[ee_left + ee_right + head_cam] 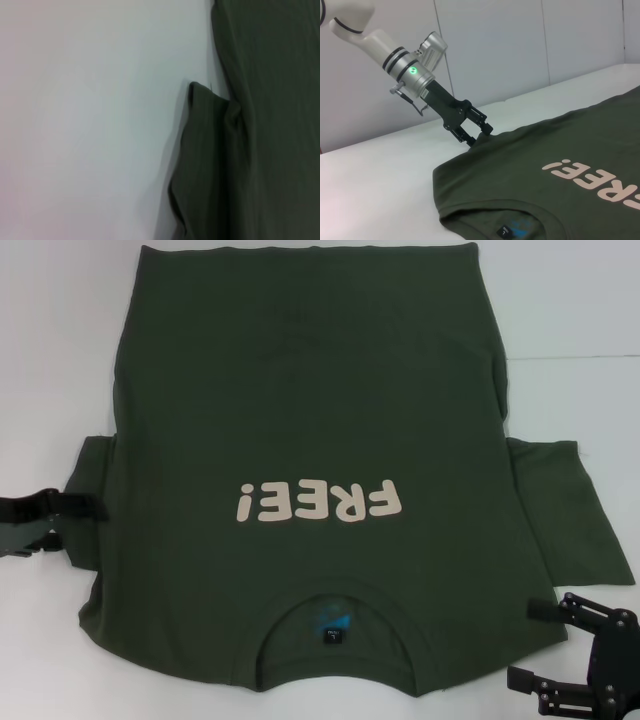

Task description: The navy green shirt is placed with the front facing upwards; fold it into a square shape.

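Left gripper at worktop's left edge, fingers open at left sleeve of the navy green shirt. Right gripper near front-right corner, fingers apart, just off the shoulder. Shirt flat mid-table, front up, collar at near edge.

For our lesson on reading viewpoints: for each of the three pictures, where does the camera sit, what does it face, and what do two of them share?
Head: above, looking down at the navy green shirt; left gripper and right gripper show.
Left wrist: close over the shirt's left sleeve and white table; no robot parts.
Right wrist: low, facing across the shirt toward the left gripper.
Shared: cream FREE! lettering.
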`<action>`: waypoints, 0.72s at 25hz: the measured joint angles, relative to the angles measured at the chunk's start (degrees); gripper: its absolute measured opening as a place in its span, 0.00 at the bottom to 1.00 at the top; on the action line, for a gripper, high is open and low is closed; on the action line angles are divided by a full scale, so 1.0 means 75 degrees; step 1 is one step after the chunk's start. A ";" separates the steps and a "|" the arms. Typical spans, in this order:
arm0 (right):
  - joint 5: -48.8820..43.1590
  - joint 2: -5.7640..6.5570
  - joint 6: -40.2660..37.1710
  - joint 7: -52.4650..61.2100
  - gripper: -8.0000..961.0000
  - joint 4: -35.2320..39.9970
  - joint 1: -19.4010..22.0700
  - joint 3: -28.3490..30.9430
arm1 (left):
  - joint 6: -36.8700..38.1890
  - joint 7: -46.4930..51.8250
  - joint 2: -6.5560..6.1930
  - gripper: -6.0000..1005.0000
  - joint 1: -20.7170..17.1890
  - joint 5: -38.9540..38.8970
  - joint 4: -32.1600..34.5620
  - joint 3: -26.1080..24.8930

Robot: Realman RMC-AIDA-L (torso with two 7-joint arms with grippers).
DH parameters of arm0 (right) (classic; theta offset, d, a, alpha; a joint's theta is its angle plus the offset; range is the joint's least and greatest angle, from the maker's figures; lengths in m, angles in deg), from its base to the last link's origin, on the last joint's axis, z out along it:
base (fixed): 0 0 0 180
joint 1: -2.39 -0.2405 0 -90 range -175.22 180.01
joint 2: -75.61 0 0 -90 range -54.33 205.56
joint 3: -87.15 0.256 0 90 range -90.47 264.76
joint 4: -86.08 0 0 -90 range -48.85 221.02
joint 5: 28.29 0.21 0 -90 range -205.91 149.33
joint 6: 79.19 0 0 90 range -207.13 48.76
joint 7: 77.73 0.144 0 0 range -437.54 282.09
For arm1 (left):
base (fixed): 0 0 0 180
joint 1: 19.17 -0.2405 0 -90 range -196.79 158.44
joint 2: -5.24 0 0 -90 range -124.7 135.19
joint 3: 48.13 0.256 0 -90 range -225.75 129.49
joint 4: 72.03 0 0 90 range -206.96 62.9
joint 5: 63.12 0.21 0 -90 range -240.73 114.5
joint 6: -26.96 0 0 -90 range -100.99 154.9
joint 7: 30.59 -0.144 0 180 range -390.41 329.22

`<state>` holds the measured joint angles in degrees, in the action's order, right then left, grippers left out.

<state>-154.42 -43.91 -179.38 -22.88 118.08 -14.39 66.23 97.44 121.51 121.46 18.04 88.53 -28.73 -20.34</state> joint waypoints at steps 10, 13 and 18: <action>0.0014 0.0000 0.0000 0.0000 0.97 0.0002 -0.0005 0.0000 | -0.0048 0.0055 -0.0023 0.83 0.0020 0.0194 0.0004 -0.0036; 0.0014 0.0000 -0.0003 0.0000 0.97 0.0009 -0.0015 0.0000 | -0.0063 0.0066 -0.0025 0.83 0.0042 0.0196 0.0004 -0.0010; 0.0015 0.0000 -0.0030 0.0000 0.97 0.0007 -0.0025 0.0009 | -0.0142 0.0071 0.0001 0.82 0.0126 0.0196 -0.0058 0.0038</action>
<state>-154.31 -43.91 -179.60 -22.88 118.13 -14.58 66.30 96.37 122.05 121.47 18.99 89.99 -29.16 -20.06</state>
